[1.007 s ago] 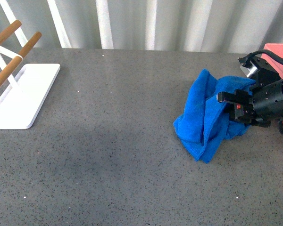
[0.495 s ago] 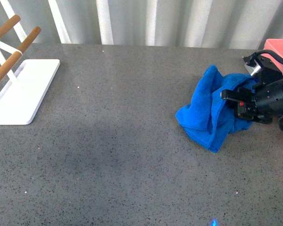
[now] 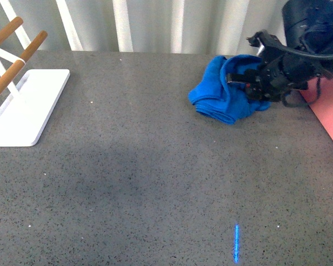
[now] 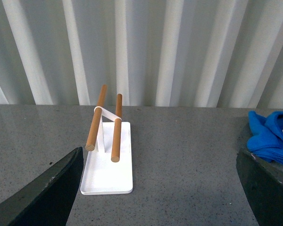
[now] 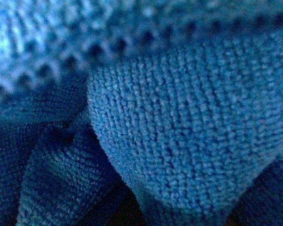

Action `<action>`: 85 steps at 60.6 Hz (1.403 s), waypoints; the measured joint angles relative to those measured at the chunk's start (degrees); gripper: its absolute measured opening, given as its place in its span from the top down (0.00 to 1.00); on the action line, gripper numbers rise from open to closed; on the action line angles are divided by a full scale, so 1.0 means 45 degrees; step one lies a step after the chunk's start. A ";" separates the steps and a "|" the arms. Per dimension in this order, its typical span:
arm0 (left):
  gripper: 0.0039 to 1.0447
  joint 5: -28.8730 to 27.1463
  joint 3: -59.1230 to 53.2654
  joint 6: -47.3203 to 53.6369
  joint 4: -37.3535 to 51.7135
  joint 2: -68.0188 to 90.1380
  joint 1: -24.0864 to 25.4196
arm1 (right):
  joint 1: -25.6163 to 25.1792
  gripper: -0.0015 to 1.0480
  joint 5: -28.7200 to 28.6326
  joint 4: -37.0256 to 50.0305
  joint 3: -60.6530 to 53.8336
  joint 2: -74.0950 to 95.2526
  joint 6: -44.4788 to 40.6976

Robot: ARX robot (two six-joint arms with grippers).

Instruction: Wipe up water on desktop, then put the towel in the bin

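Blue towel [image 3: 219, 97] lies bunched on grey tabletop [image 3: 155, 166], far right, just left of pink bin [image 3: 330, 119]. R claw [image 3: 245, 86] clamped on its right side; R wrist cam shows only cloth. L claw [image 4: 159, 155] apart, holding nothing. White rack [image 3: 22, 108] at far left.

**A:** What stays hidden at the right gripper [image 3: 248, 86]?
**B:** Its fingertips are buried in the towel [image 3: 216, 100] it grips near the desktop's [image 3: 155, 166] far edge. The right wrist view shows only close, blurred blue weave.
**A:** And the bin [image 3: 332, 111]?
**B:** Only 1 pink strip at the desktop's right edge. The picture's edge cuts off the rest.
**A:** The rack [image 3: 28, 105]?
**B:** Its base and 2 wooden bars run out of the front view at the left edge.
**A:** The left gripper [image 4: 159, 153]?
**B:** 2 dark, blurred fingers [image 4: 52, 193], spread wide, both cropped by the left wrist view's edges. The towel is half cut off there too.
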 joint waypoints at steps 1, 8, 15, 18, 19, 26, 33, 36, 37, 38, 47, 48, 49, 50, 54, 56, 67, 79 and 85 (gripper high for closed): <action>0.06 0.0005 0.0000 0.0000 0.0000 0.0000 0.0000 | 0.0121 0.95 -0.0063 -0.0126 0.0330 0.0170 -0.0015; 0.06 0.0005 0.0000 0.0000 0.0000 0.0000 0.0000 | 0.0845 0.95 -0.0413 -0.0515 0.1710 0.0913 -0.0019; 0.06 0.0005 0.0000 0.0000 0.0000 0.0000 0.0000 | 0.1666 0.95 -0.0894 -0.0447 0.2322 0.1307 0.0325; 0.06 0.0000 0.0000 -0.0005 0.0000 0.0000 0.0000 | 0.1991 0.95 -0.1098 -0.0369 0.2288 0.1321 0.0481; 0.06 0.0005 0.0000 0.0000 0.0000 0.0000 0.0000 | 0.2152 0.95 -0.1161 -0.0335 0.2220 0.1321 0.0539; 0.06 0.0005 0.0000 0.0000 0.0000 0.0000 0.0000 | 0.2958 0.95 -0.1180 -0.0029 0.0889 0.0690 0.0491; 0.06 0.0000 0.0000 0.0000 0.0000 0.0000 0.0000 | 0.3303 0.95 -0.1098 0.0457 -0.1117 -0.0418 0.0044; 0.06 0.0000 0.0000 -0.0005 0.0000 0.0000 0.0000 | 0.3385 0.95 -0.1035 0.0704 -0.2055 -0.0942 -0.0301; 0.06 0.0000 0.0000 0.0000 0.0000 0.0000 0.0000 | 0.3400 0.95 -0.1030 0.0772 -0.2307 -0.1088 -0.0379; 0.06 0.0005 0.0000 -0.0005 0.0000 0.0000 0.0000 | 0.3429 0.95 -0.1035 0.0899 -0.2798 -0.1375 -0.0525; 0.06 0.0005 0.0000 0.0000 0.0000 0.0000 0.0000 | 0.3449 0.95 -0.1224 0.1530 -0.6013 -0.3308 -0.1326; 0.06 0.0005 0.0000 -0.0005 0.0000 0.0000 0.0000 | 0.3434 0.95 -0.1234 0.1559 -0.6232 -0.3453 -0.1413; 0.06 0.0005 0.0000 -0.0005 0.0000 0.0000 0.0000 | 0.3390 0.95 -0.1243 0.1608 -0.6659 -0.3750 -0.1491; 0.06 0.0000 0.0000 0.0000 0.0000 0.0000 0.0000 | 0.3313 0.95 -0.1282 0.1671 -0.7252 -0.4182 -0.1666; 0.06 0.0005 0.0000 -0.0005 0.0000 0.0000 0.0000 | 0.2929 0.95 -0.1545 0.1768 -0.8660 -0.5425 -0.1996; 0.06 0.0005 0.0000 0.0000 0.0000 0.0000 0.0000 | 0.2725 0.95 -0.1593 0.1758 -0.9126 -0.5960 -0.2176; 0.06 0.0000 0.0000 0.0000 0.0000 0.0000 0.0000 | 0.1889 0.95 -0.2098 0.1404 -1.0365 -0.7737 -0.2754; 0.06 0.0005 0.0000 -0.0005 0.0000 0.0000 0.0000 | 0.0738 0.95 -0.2259 0.1287 -1.1084 -0.8301 -0.3444; 0.06 0.0005 0.0000 -0.0005 0.0000 0.0000 0.0000 | 0.0155 0.95 -0.2273 0.1277 -1.1293 -0.8286 -0.3638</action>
